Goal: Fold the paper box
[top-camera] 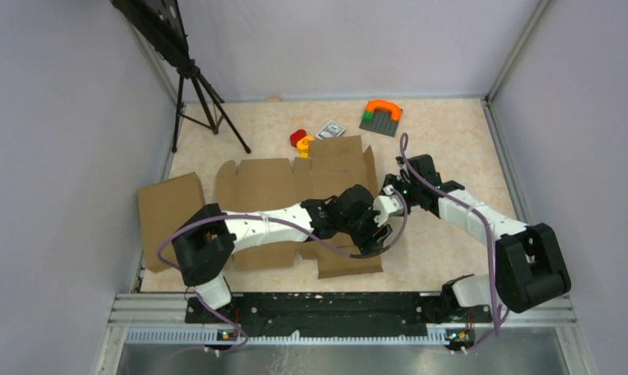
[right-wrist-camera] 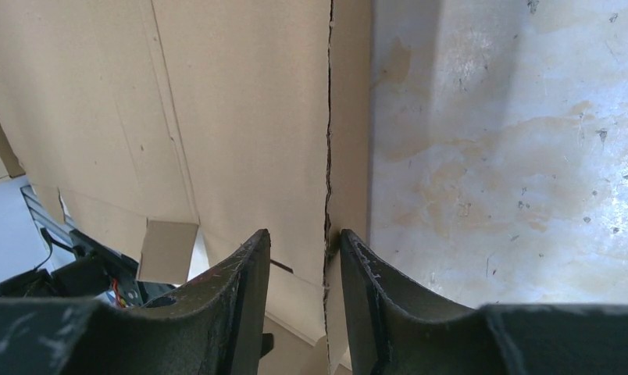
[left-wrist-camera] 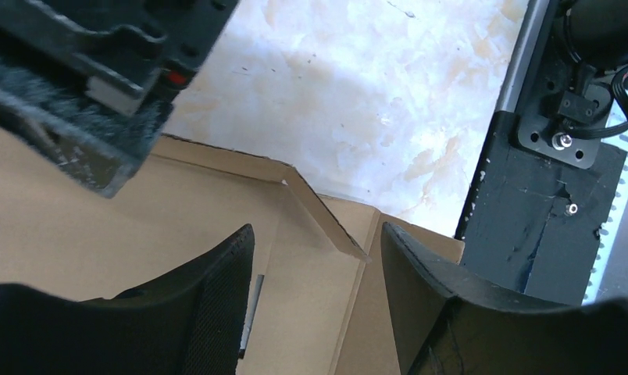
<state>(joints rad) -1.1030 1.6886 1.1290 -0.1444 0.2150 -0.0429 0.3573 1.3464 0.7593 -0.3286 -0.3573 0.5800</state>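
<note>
From above, the box point(top-camera: 264, 183) lies flat mid-surface point(top-camera: 451, 141), with the left arm point(top-camera: 272, 223) across it. Left wrist: the left fingers point(left-wrist-camera: 217, 312) are spread over the box, a raised flap point(left-wrist-camera: 319, 215) at their 12 o'clock. Right wrist: the right fingers point(right-wrist-camera: 244, 305) straddle the box's 3 o'clock edge; I cannot tell whether they pinch it.

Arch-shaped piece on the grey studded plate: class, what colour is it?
The arch is orange; it shows best in the top external view.

Left hand point(left-wrist-camera: 317, 231) wide, right hand point(right-wrist-camera: 303, 234) narrower.
</note>
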